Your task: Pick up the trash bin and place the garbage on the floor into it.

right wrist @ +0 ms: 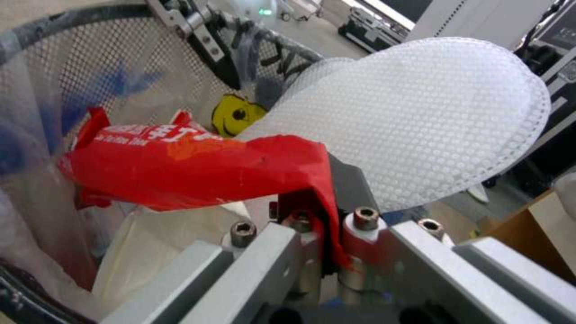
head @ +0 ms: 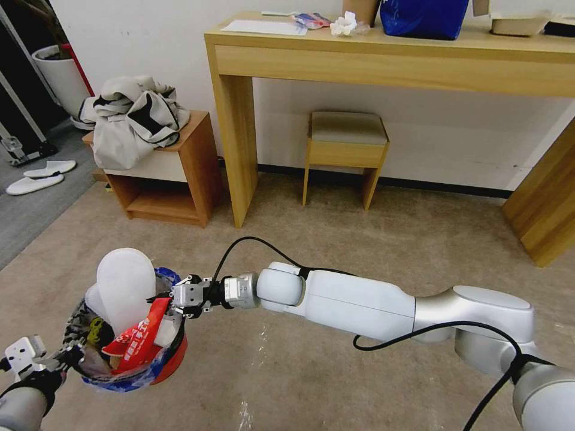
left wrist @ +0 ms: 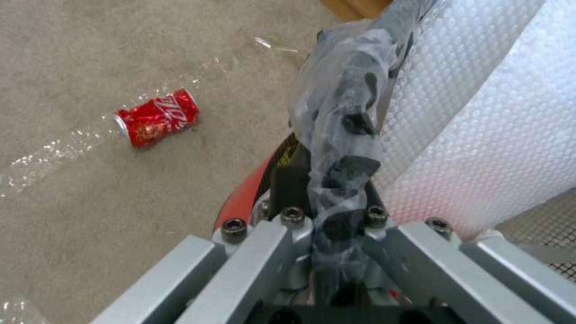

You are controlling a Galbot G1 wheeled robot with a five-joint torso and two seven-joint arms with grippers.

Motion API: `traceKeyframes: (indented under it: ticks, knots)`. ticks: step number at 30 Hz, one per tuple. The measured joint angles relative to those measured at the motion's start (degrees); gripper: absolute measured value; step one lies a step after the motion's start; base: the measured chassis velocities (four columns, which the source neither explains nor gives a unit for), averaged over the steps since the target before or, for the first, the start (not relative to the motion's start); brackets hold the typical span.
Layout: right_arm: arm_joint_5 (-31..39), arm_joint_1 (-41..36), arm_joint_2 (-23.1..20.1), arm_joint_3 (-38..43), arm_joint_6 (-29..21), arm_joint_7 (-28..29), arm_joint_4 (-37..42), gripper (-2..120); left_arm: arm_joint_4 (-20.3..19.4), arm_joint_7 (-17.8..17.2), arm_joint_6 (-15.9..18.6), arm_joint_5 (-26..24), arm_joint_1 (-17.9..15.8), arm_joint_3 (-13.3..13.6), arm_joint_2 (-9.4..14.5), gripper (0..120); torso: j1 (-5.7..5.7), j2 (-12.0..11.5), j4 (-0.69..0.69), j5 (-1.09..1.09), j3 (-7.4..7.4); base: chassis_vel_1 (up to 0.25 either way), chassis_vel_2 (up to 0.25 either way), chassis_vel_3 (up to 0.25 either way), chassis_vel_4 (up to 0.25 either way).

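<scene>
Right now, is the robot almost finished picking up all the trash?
Partly. The left claw holds the trash bin up by its rim, and a white slipper already sits inside. The right claw is over the bin, clamped on a red wrapper. Left to do: a red can lies on the carpet.

A: Where does the head view look from?
B: High up, facing down over the trash bin (head: 135, 353) toward the desk (head: 389, 57) beyond it.
A: And the wrists?
B: Both sit close at the bin's rim; all share the bin.
</scene>
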Motion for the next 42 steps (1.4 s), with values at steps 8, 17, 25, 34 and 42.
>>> traceKeyframes:
  ticks: [8, 17, 25, 34, 42]
  knots:
    - [-1.30, -0.24, 1.34, -0.26, 0.01, 0.15, -1.02, 0, 0.15, 0.02, 0.00, 0.04, -0.11, 0.04, -0.05, 0, 0.00, 0.00, 0.00, 0.00, 0.00, 0.000, 0.000, 0.000, 0.000]
    - [-2.25, -0.11, 2.53, -1.55, 0.06, 0.19, -2.02, 0, 0.16, 0.05, 0.00, 0.00, -0.12, -0.08, -0.23, 0, 0.00, 0.00, 0.00, 0.00, 0.00, 0.000, 0.000, 0.000, 0.000]
    - [-2.96, -0.49, 2.38, -1.61, 0.09, 0.73, -1.59, 0, 0.29, 0.11, -0.02, 0.04, -0.20, -0.05, -0.22, 0, 0.00, 0.00, 0.00, 0.00, 0.00, 0.000, 0.000, 0.000, 0.000]
    - [-2.37, -0.29, 1.94, -1.23, -0.39, 2.04, -0.71, 13, 0.37, 0.11, -0.04, 0.02, -0.21, -0.12, 0.00, 0, 0.00, 0.00, 0.00, 0.00, 0.00, 0.000, 0.000, 0.000, 0.000]
    - [-2.17, 0.29, 2.13, -0.57, -0.44, 2.27, -0.55, 40, 0.41, 0.13, -0.05, 0.04, -0.05, -0.10, -0.18, 0, 0.00, 0.00, 0.00, 0.00, 0.00, 0.000, 0.000, 0.000, 0.000]
